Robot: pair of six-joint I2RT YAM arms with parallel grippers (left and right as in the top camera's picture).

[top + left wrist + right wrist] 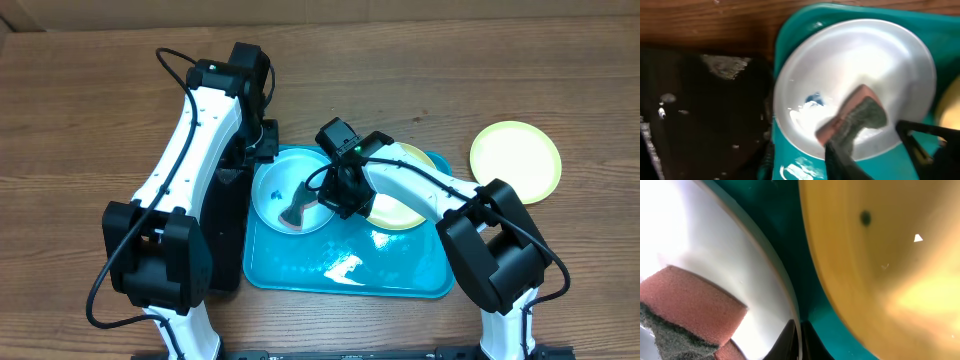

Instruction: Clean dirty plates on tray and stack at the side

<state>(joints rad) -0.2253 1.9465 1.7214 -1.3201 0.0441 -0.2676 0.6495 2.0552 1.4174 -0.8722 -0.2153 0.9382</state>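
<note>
The light blue plate [275, 190] lies at the left end of the cyan tray [400, 275]. It holds a small blue smudge [815, 97]. My left gripper [840, 150] is partly open and empty above the plate. A pink and grey sponge [297, 208] lies on the plate's middle. My right gripper [333, 197] is shut on the plate's right rim [790, 295], one finger on each side. A yellow-green plate [395, 212] lies on the tray just right of it, partly under my right arm, with a dark spot [865, 217]. Another yellow-green plate [515, 160] sits on the table right of the tray.
A black tray [228, 220] lies against the cyan tray's left side, under my left arm. A white smear [345, 268] marks the cyan tray's front part. Bare wooden table lies behind and to the right.
</note>
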